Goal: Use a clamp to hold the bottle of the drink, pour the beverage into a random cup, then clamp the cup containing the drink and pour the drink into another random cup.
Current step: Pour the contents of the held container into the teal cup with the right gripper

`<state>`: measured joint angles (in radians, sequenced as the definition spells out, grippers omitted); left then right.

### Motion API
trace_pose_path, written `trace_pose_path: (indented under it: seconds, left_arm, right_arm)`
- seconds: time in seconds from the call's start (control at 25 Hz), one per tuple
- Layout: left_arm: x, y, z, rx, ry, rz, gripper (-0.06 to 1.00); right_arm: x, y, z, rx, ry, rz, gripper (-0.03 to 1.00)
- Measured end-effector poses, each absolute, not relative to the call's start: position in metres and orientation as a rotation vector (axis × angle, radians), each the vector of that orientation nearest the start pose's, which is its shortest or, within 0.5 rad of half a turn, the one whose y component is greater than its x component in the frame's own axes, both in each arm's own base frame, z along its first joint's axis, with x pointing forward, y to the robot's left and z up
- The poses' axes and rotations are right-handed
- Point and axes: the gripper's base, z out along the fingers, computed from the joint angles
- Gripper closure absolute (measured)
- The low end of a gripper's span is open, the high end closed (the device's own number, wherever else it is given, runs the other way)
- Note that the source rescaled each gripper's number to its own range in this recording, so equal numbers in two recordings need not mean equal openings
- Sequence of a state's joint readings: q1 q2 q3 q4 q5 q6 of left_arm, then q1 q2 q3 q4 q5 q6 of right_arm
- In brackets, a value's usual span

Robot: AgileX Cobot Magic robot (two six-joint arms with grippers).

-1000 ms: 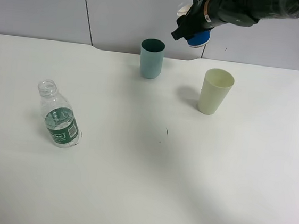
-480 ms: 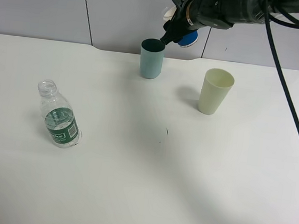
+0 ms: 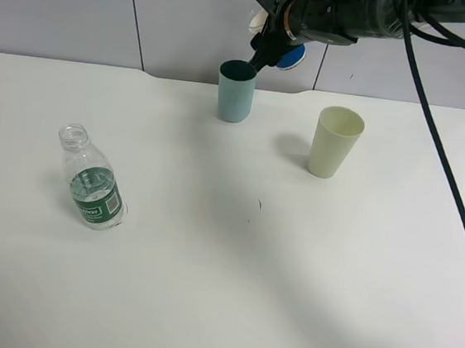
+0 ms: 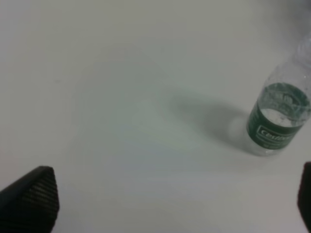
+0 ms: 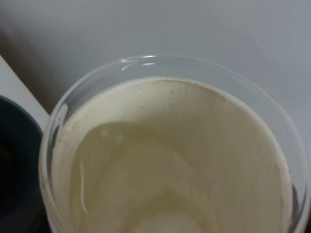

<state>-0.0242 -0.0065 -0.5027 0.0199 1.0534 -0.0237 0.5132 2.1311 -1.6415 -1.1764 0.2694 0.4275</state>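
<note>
The teal cup stands upright at the back of the table. Just above and to the right of its rim, my right gripper is shut on the white cup with the blue band, which is tipped toward the teal cup. The right wrist view looks into the held cup's cream inside, with the teal cup's dark mouth beside it; I cannot make out liquid pouring. The uncapped bottle with a green label stands at the left, with some clear beverage in it. My left gripper hovers open, apart from the bottle.
A taller pale green cup stands right of the teal cup. The white table ends at a grey wall just behind the cups. The right arm's black cable hangs over the table's right side.
The right arm has carried the blue-banded cup leftward, from between the two standing cups to just over the teal cup's rim, tipping it further. Bottle and left gripper are unmoved.
</note>
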Motion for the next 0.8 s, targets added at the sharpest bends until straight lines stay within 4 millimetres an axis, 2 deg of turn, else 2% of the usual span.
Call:
trace_pose_path:
  seconds: [0.8]
  left_arm:
    - [-0.0059, 0.0017, 0.2786, 0.000, 2.028, -0.007, -0.06]
  right_arm:
    - [0.4473, 0.2298, 0.2179, -1.244, 1.650, -0.513, 0.97]
